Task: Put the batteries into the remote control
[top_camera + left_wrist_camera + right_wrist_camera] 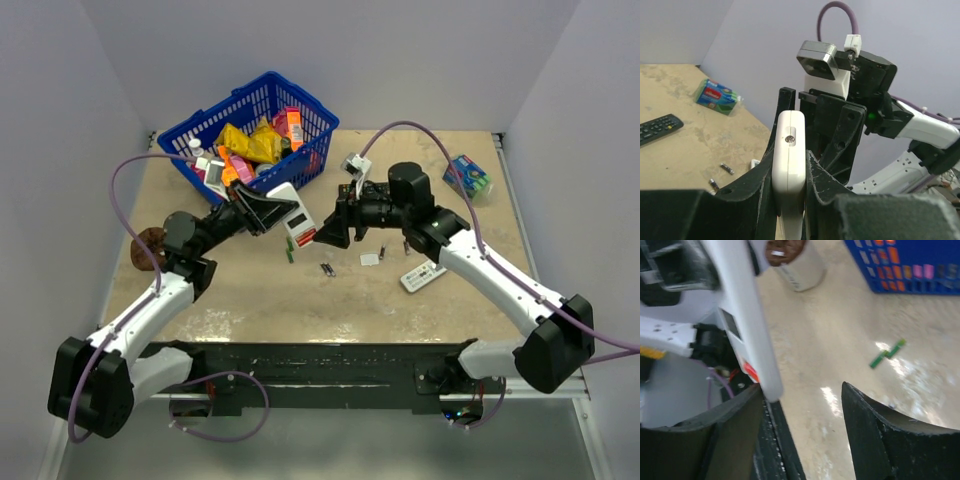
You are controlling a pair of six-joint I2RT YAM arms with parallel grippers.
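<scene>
My left gripper [283, 215] is shut on the small white remote control [298, 224], whose red batteries show, and holds it above the table's middle. The left wrist view has the remote control [789, 150] edge-on, clamped between both fingers. My right gripper [327, 234] is open just to the right of it. In the right wrist view the remote control's [742, 315] lower end hangs by the left finger [740, 440], with nothing between the jaws. On the table lie two green batteries [290, 252] and dark batteries [327, 268], the green batteries [887, 354] showing beyond my right gripper [805, 407].
A blue basket [222, 115] full of packets stands at the back left. A white remote with grey buttons [423, 276] and a small white piece [369, 260] lie right of centre. A sponge pack [467, 175] sits far right, a brown-topped object [150, 245] far left, a black remote [657, 128] beyond.
</scene>
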